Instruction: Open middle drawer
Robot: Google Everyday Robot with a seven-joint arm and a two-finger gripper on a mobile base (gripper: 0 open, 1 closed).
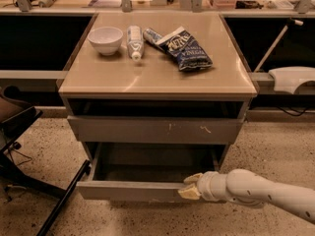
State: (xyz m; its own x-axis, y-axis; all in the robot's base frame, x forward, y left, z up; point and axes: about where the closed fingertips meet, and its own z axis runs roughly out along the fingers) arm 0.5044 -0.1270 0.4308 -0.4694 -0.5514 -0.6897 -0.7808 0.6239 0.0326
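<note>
Warm, yellowish light fell from above and was brightest on the table (pixel 157 77), whose top carried a pale sheen toward its near edge. The recess beneath the top and the tray of the middle drawer (pixel 133 191) lay in deep shadow. The gripper (pixel 191 186), at the right end of that drawer's front, showed pale in the light. The floor (pixel 49 132) on the left was dim.

Nothing readable (white lettering on the blue bag (pixel 186 49) is indecipherable).
</note>
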